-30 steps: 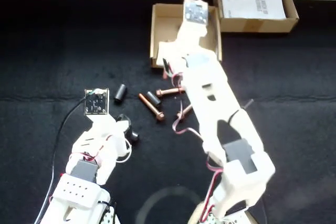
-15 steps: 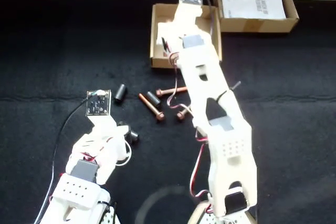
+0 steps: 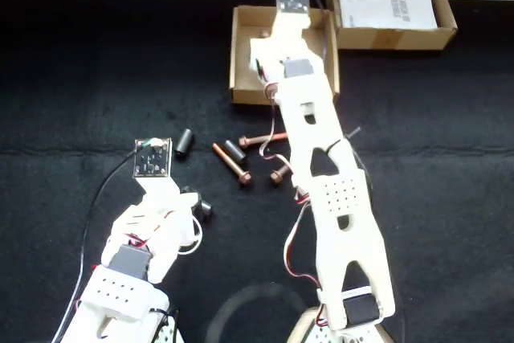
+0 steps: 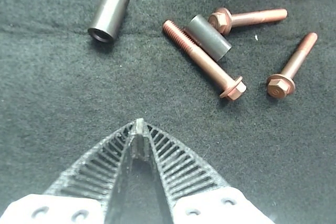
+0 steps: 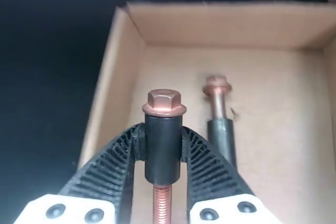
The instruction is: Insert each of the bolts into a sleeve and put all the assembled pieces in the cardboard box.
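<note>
At the near left of the black mat (image 3: pixel 450 198), the left arm (image 3: pixel 148 230) holds its left gripper (image 4: pixel 138 124) low over bare cloth. Its ribbed fingers (image 4: pixel 173 156) are pressed together at the tips with nothing between them.

Just beyond it lie the loose parts. Farthest left is a dark sleeve (image 3: pixel 185 141) (image 4: pixel 108 13), apart from the others. To its right is a long copper bolt (image 3: pixel 231 163) (image 4: pixel 203 60), lying diagonally with its head at the near end. A second sleeve (image 3: pixel 234 150) (image 4: pixel 210 37) lies just beside its threaded end, seemingly touching it. Right of these, a far bolt (image 3: pixel 261 140) (image 4: pixel 249 18) has its head close to that second sleeve, and a near bolt (image 3: pixel 282 171) (image 4: pixel 291 66) lies by itself.

Farther back, the right arm (image 3: pixel 325 174) stretches out over the open cardboard box (image 3: pixel 237 54) (image 5: pixel 113 77). The right gripper (image 5: pixel 163 135) is clamped on an assembled piece (image 5: pixel 163 156), a bolt pushed through a black sleeve. The hex head (image 5: pixel 164 102) pokes out past the fingertips, above the box floor. Just to its right, another assembled piece (image 5: pixel 219 124) lies flat inside the box.

At the far right stands a second box (image 3: pixel 389 34) with white paper (image 3: pixel 385 4) on top.
</note>
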Motion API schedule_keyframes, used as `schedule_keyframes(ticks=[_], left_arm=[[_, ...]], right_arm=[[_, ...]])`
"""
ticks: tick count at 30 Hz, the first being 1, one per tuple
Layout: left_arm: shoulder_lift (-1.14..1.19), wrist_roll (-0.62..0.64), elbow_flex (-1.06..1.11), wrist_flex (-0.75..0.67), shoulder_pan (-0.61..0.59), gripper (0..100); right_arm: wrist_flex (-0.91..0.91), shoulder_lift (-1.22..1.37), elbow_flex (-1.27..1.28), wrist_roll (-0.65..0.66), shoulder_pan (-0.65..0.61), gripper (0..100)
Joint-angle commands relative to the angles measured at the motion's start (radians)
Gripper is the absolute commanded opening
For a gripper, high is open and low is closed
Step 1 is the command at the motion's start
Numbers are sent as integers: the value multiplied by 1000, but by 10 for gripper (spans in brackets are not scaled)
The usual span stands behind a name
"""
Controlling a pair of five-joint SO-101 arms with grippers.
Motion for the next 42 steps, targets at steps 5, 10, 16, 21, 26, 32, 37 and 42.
schedule_keyframes(ticks=[5, 10, 16, 21, 26, 32, 37, 42], left_arm=[[-8, 5, -24, 3, 16, 10], [-13, 5, 15, -3, 16, 10], [-18, 5, 13, 2, 16, 13], [-12, 5, 12, 3, 16, 14], [-8, 68, -44, 120, 16, 106], [-8, 110, -148, 241, 18, 168], [59, 110, -311, 338, 18, 168], [387, 112, -590, 460, 12, 168]], right_arm=[[27, 38, -59, 91, 1, 22], [58, 68, -64, 87, -7, 122], [62, 67, -65, 87, -7, 124], [202, 31, -194, 86, -12, 124], [423, 1, -433, 86, -15, 124], [691, -16, -656, 86, -56, 124], [840, -105, -651, 17, -96, 123], [903, -173, -651, 3, -134, 123]])
